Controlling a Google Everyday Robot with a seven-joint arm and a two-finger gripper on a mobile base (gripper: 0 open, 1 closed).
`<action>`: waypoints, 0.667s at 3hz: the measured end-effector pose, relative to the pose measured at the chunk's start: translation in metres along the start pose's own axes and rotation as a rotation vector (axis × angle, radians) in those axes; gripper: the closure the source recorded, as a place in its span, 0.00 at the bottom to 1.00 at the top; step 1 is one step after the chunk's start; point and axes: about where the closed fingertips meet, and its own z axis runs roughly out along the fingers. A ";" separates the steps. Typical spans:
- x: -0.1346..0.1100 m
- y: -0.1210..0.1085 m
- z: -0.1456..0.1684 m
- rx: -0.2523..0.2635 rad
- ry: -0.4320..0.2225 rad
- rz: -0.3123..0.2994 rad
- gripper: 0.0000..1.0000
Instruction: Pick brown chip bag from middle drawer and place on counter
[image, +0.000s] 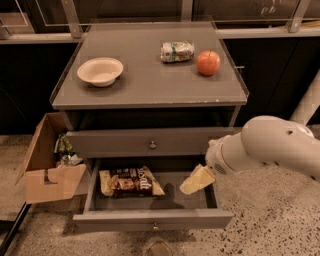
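Observation:
The brown chip bag (129, 182) lies flat in the left half of the open middle drawer (152, 218), its pale ends to left and right. My gripper (196, 180) hangs over the drawer's right half, reaching in from the right on the white arm (270, 145). It is to the right of the bag, with a gap between them. The counter (150, 82) above is the grey cabinet top with a low clear rim.
On the counter stand a pale bowl (100, 71) at left, a crushed green-white can (177, 51) and a red apple (208, 63) at right. The upper drawer (150, 145) is shut. An open cardboard box (47, 165) with litter stands on the floor to the left.

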 end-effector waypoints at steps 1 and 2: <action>0.000 0.001 -0.002 0.020 -0.003 0.003 0.00; 0.011 0.009 0.023 0.013 -0.035 0.061 0.00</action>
